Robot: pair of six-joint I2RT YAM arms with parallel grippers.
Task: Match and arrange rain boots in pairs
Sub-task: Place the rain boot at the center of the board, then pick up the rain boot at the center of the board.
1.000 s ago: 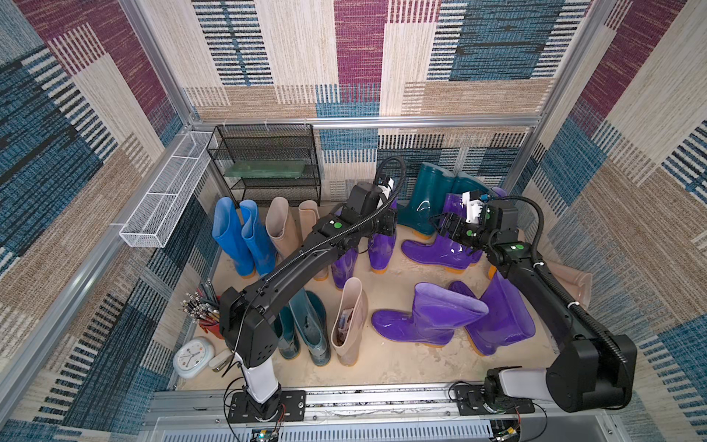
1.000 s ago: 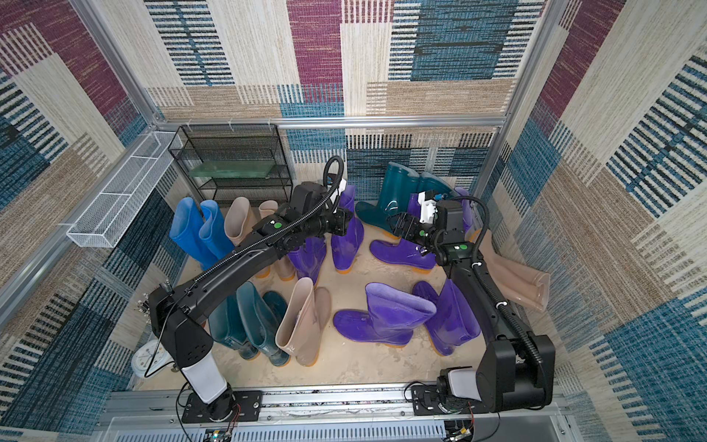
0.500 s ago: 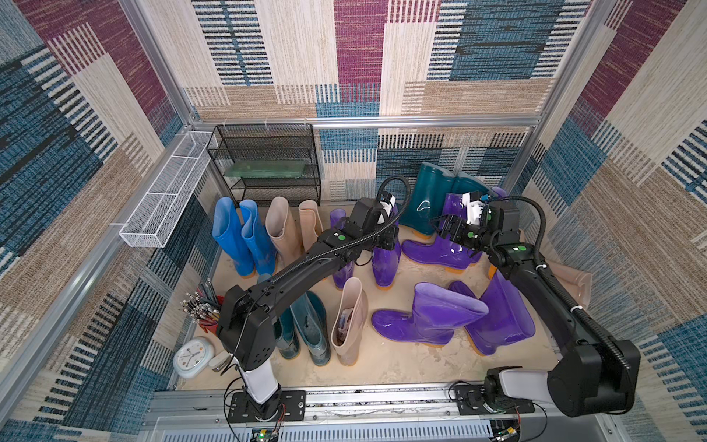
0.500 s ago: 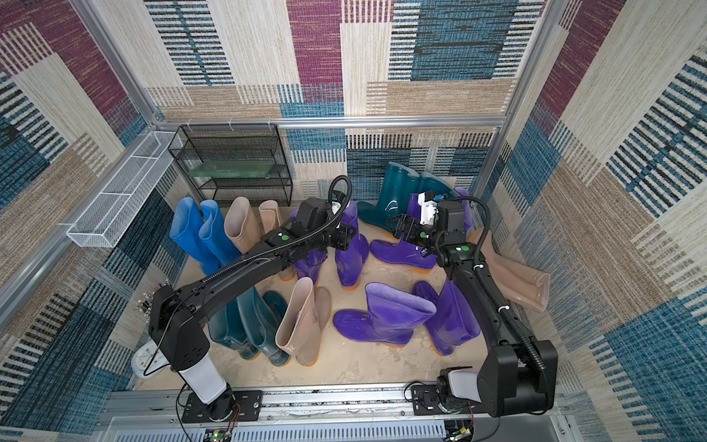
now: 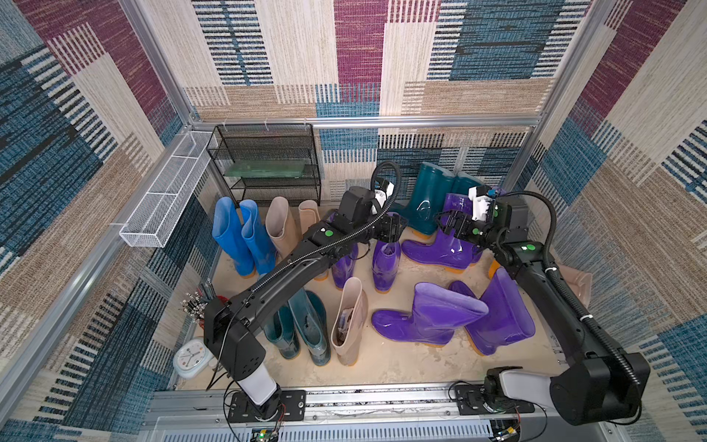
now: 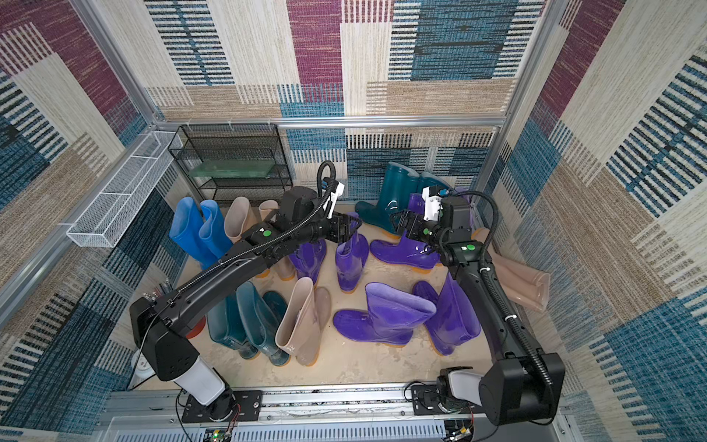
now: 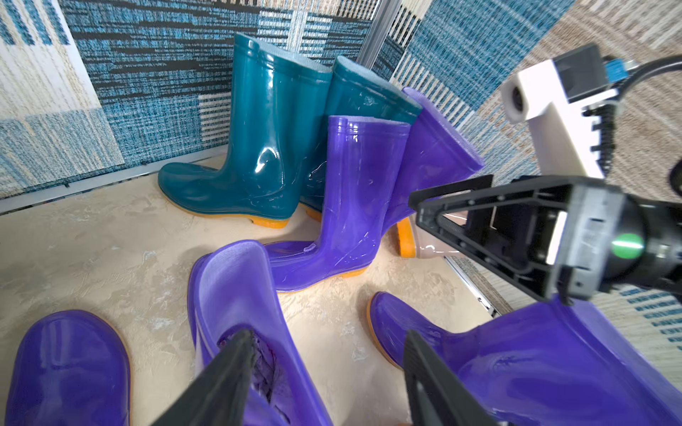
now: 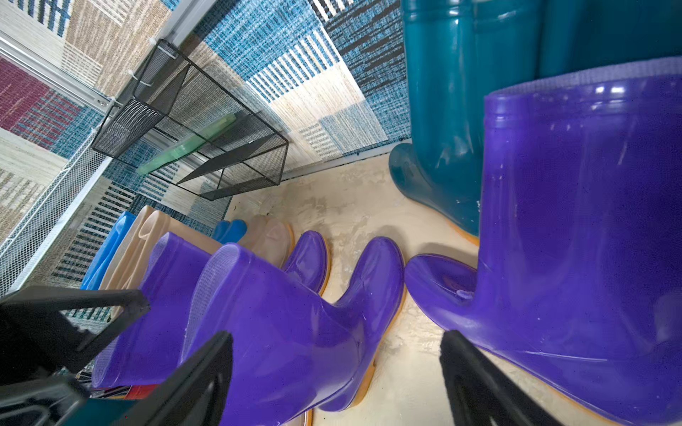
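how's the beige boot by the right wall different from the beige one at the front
The wall boot lies on its side; the front boot stands upright. The right arm partly hides the wall boot; the front boot is in plain view. Both are beige, orange-soled.

We find no legible text, brand or number. The dial numerals of the clock [image 5: 190, 358] and a small mark low on the near beige boot [image 6: 302, 321] are too small to read.

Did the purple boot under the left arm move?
Yes. The purple boot shifted away from the black wire shelf, toward the front rail.
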